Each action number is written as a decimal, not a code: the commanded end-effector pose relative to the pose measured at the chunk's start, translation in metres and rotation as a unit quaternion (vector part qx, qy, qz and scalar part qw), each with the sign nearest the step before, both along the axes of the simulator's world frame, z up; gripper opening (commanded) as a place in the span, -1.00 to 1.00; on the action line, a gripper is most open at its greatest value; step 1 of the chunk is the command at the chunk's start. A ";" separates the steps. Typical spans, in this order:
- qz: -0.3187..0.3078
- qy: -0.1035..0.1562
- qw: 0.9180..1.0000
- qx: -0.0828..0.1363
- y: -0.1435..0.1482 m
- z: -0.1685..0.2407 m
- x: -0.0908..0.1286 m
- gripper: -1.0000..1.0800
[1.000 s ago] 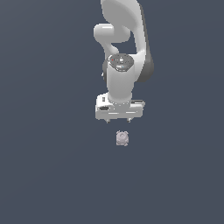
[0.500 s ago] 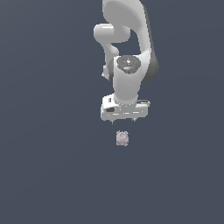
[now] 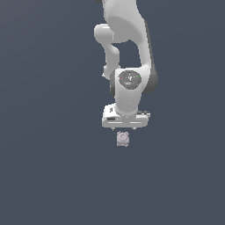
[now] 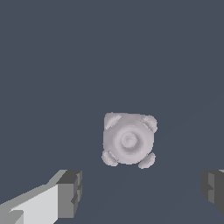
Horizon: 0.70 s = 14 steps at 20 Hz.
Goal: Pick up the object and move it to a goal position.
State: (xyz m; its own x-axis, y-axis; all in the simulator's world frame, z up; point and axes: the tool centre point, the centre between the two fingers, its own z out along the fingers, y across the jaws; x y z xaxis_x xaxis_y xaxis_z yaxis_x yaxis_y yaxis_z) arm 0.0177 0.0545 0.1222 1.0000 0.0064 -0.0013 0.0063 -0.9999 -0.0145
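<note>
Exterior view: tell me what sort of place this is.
Likely a bare simulated test scene: a flat, featureless slate surface, one white robot arm, its gripper above a single small lump.

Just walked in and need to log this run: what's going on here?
A simulated Panda arm is handling a tiny pale grey-lilac cube-like object with knobbly corners. The end effector hangs just above it in the exterior view. In the wrist view the object lies on the dark floor, with the fingers spread wide and not touching it. Nothing is gripped yet, so the pickup has not happened.
</note>
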 end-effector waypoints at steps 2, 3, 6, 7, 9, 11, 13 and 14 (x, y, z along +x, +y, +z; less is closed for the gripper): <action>-0.017 0.000 1.000 -0.004 0.000 -0.017 0.007 0.92; -0.021 0.000 1.000 -0.004 0.000 -0.021 0.008 0.92; -0.029 0.000 1.000 -0.006 0.001 -0.029 0.011 0.92; -0.031 0.000 1.000 -0.007 0.001 -0.030 0.012 0.92; -0.033 0.000 0.999 -0.007 0.001 -0.032 0.013 0.92; -0.031 0.000 0.999 -0.007 0.001 -0.032 0.012 0.92; -0.031 0.000 0.999 -0.007 0.001 -0.033 0.012 0.92; -0.031 0.000 0.999 -0.007 0.001 -0.035 0.012 0.92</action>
